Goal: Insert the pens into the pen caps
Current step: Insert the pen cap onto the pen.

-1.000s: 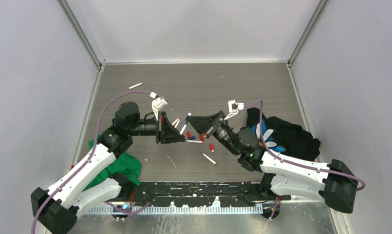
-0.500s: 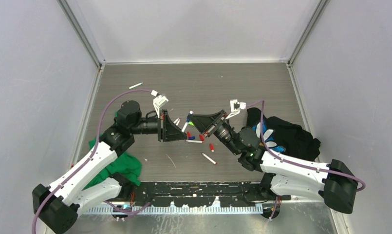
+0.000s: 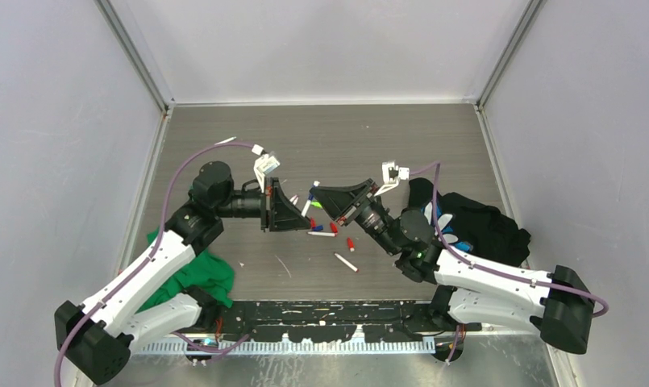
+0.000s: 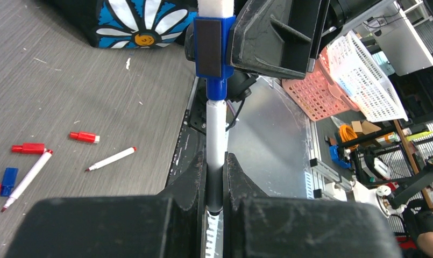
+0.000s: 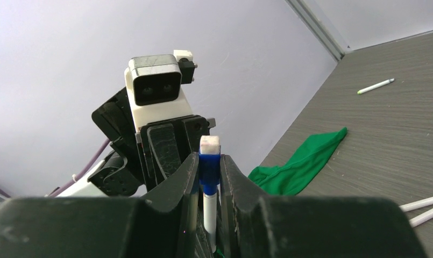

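- My left gripper (image 4: 216,164) is pinched narrow on the lower end of a white pen (image 4: 215,129), which stands straight up between its fingers.
- My right gripper (image 5: 208,167) is clamped on a blue cap (image 4: 214,51) directly above. The pair hangs in the air between the two arms, over the middle of the table (image 4: 69,80).
- The pen's top end sits in the cap's narrow mouth. I can't tell how deep it has gone, so I judge the step in hand to be the final push home.
- I'd push only along the pen's own line. From the left wrist, barrel and cap look in line, and from the right wrist the barrel drops straight below the cap, so no re-aiming seems needed.
- My left grip is low on the barrel, with a long free length above it. Any sideways load could lever the pen or slide it through the pads, so I'd close the gap slowly.
- I'd open neither gripper until the cap is seated, and then only one, so the capped pen is held.
- Loose pens (image 4: 111,159) and a red cap (image 4: 84,137) lie on the table below, so I'd set the finished pen down away from them.
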Available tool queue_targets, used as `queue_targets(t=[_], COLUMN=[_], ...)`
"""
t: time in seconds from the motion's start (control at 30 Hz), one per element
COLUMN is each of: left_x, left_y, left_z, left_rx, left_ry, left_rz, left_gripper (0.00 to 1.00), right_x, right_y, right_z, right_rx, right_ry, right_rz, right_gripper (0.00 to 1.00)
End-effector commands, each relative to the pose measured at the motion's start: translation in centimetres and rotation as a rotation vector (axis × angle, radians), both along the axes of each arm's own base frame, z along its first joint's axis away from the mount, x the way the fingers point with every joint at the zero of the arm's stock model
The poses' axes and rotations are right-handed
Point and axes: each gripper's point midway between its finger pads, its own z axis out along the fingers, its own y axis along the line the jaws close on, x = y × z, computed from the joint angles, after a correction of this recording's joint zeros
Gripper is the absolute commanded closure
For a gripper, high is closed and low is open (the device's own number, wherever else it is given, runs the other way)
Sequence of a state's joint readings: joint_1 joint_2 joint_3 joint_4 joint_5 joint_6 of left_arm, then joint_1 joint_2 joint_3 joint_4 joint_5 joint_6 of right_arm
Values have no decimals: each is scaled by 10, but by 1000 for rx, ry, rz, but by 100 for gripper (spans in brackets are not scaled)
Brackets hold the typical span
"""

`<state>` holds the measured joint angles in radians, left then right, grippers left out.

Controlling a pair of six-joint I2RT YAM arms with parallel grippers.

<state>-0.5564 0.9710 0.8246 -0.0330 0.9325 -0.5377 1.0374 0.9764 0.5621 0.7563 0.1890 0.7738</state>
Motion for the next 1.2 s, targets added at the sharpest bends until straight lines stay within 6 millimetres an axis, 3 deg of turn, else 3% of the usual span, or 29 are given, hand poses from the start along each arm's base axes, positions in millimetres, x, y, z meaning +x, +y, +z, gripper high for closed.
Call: queue_targets(t=[0.0,0.53,1.17], left_x=[23,22,2], left_y=[2,6,6], left_z=[39,39,51], left_rx=[-97,-79,-124], left_ry=[-208,-245,-246], left_rz=[117,128,22], left_gripper=[100,100,100], right_x=[-66,-93,-149], right_y=[36,48,51], right_z=[-37,-88,-138], right_rx=[-142,-358,-477], right_ry=[49,95,17], right_rz=[313,314,559], right_gripper=[99,99,100])
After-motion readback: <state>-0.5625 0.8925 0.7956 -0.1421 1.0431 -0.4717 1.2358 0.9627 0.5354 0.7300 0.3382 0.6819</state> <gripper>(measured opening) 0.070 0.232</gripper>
